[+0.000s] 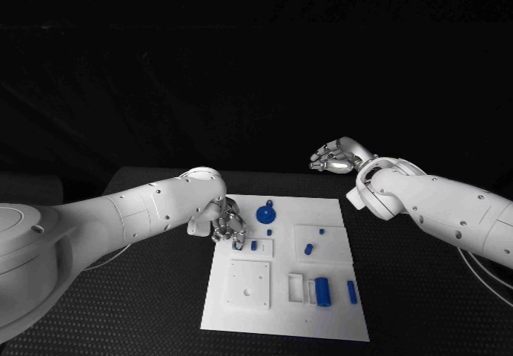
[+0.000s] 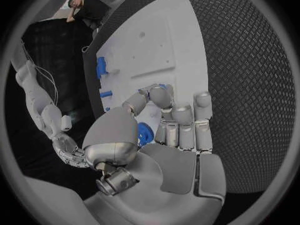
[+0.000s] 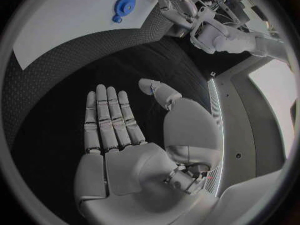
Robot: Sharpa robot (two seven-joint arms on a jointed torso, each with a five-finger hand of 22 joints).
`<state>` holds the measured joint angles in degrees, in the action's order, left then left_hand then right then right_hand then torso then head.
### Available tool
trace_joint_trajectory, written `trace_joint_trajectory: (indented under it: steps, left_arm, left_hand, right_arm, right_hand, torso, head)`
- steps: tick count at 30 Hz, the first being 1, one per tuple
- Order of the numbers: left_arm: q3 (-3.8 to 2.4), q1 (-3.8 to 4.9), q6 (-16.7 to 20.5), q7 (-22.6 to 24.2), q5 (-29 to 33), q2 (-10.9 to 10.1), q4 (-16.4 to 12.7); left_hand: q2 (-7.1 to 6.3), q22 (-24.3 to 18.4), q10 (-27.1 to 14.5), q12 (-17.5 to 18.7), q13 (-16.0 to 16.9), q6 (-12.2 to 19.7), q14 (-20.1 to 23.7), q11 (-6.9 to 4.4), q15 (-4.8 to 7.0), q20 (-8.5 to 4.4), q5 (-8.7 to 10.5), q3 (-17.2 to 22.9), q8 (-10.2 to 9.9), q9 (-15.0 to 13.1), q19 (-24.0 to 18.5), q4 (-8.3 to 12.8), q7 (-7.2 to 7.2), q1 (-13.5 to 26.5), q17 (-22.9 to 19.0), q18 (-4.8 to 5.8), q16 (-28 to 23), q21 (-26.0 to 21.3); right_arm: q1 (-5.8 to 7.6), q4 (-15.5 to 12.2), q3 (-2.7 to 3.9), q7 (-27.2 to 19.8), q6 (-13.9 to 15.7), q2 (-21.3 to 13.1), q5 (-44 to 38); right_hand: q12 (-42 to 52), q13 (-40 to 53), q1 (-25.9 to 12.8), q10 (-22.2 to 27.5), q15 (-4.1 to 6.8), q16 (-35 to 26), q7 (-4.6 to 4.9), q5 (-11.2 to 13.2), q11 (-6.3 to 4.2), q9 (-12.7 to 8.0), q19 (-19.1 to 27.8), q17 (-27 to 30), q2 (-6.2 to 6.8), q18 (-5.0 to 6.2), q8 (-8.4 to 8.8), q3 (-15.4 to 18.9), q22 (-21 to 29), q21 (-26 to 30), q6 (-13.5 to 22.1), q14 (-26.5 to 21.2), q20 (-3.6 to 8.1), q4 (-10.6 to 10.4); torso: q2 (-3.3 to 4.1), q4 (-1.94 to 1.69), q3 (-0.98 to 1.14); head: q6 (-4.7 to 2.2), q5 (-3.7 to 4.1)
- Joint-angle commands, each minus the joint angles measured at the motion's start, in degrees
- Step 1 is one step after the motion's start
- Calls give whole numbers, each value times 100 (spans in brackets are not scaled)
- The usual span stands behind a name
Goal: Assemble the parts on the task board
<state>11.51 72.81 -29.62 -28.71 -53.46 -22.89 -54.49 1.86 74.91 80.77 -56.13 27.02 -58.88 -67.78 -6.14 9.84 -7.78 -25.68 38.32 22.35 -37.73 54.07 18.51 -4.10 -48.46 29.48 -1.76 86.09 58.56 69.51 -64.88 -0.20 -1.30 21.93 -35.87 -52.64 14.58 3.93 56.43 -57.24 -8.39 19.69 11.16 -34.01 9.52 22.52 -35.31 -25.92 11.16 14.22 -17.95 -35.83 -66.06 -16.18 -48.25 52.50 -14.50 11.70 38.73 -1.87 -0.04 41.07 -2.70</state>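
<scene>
Left hand (image 1: 222,225) hovering over left edge of task board (image 1: 329,315), fingers curling down; whether pinching small blue part (image 2: 145,133) seen by its thumb, cannot tell. Board lying mid-bench (image 1: 428,297). Blue gear (image 1: 267,215) sitting near board's far edge; small blue pegs (image 1: 308,249) spread over board's far half, some on rectangular plates; blue cylinder (image 1: 324,288) and blue bar (image 1: 352,291) lying in near-right slots. Right hand (image 1: 338,157) hanging beyond board's far right corner, fingers straight and apart, holding nothing.
</scene>
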Motion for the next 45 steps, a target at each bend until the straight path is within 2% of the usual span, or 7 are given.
trace_joint_trajectory:
  steps: [1, 3, 8, 14, 18, 27, 45]
  left_arm:
    - [11, -14, -261, -16, 80, 20, 8]
    - [12, -13, -149, -31, 80, 29, 19]
    - [18, -14, -167, -23, 86, 69, 43]
    - [88, -15, -34, -49, 92, 75, 69]
    - [94, -16, 64, -51, 87, 65, 90]
    - [97, -16, -20, -88, 92, 93, 122]
    - [105, -18, 340, 1, -166, 82, 127]
  left_hand:
    - [19, 95, -4, -22, 6, -620, -136, -40, 158, -711, -20, 260, 186, -1219, 22, -221, 429, -65, -3, -42, 5, 20]
    - [25, 95, -5, -24, 6, -624, -134, -40, 156, -709, -20, 257, 186, -1228, 21, -225, 429, -60, -3, -40, 4, 20]
    - [103, 96, -8, -43, 8, -655, -130, -40, 149, -702, 4, 217, 198, -1297, 14, -244, 432, 28, -1, -31, 7, 19]
    - [192, 95, -16, -72, 14, -685, -130, -50, 148, -704, 70, 194, 205, -1406, 14, -267, 443, 136, 4, -30, 14, 17]
    - [249, 95, -29, -74, 10, -689, -126, -51, 150, -705, 79, 194, 199, -1464, 14, -272, 445, 202, 2, -31, 9, 14]
    - [287, 94, -32, -90, 7, -740, -131, -66, 155, -709, 94, 200, 214, -1578, 18, -277, 463, 302, 5, -32, 11, 12]
    - [328, 92, -28, -125, 12, -831, -155, -101, 163, -720, 72, 226, 246, -1752, 42, -298, 500, 391, 16, -39, 31, 15]
  right_arm:
    - [-2, -5, 2, -24, -63, 5, -9]
    - [-2, -5, 2, -24, -61, 4, -9]
    - [-2, -8, 2, -23, -59, 3, -9]
    - [-2, -9, 2, -23, -56, 3, -10]
    - [-2, -9, 2, -23, -54, 3, -10]
    - [-2, -18, 1, -22, -62, 11, -10]
    - [-2, -25, 1, -25, -63, 13, -10]
  right_hand:
    - [-29, 1, 45, -19, -8, -24, 1, -35, 3, -5, 23, 8, -12, 44, -28, -24, -10, 37, 30, -41, -24, 3]
    - [-30, 1, 46, -19, -8, -24, 1, -35, 3, -6, 22, 8, -13, 44, -28, -25, -10, 37, 30, -41, -24, 5]
    - [-30, 1, 49, -19, -8, -24, 1, -36, 3, -6, 22, 8, -14, 45, -29, -27, -11, 38, 29, -42, -24, 7]
    - [-31, 1, 52, -20, -8, -24, 1, -37, 4, -7, 22, 8, -14, 45, -30, -28, -13, 39, 30, -42, -24, 10]
    - [-31, 1, 54, -20, -8, -24, 1, -37, 4, -8, 21, 8, -15, 45, -30, -29, -14, 40, 30, -42, -25, 11]
    - [-32, 1, 53, -19, -9, -25, 1, -38, 4, -9, 22, 8, -15, 45, -31, -30, -16, 42, 30, -43, -26, 12]
    - [-34, 1, 57, -21, -11, -28, 1, -44, 5, -11, 24, 9, -25, 45, -33, -38, -20, 47, 30, -47, -27, 13]
  torso:
    - [0, -1, 2]
    - [0, -1, 4]
    - [2, 2, 1]
    - [2, 2, 0]
    - [2, 0, -1]
    - [-1, -2, 0]
    - [2, 0, 1]
  head:
    - [1, 2]
    - [1, 2]
    - [-1, 1]
    - [-13, 3]
    - [-14, 5]
    - [-10, 8]
    - [-10, 9]
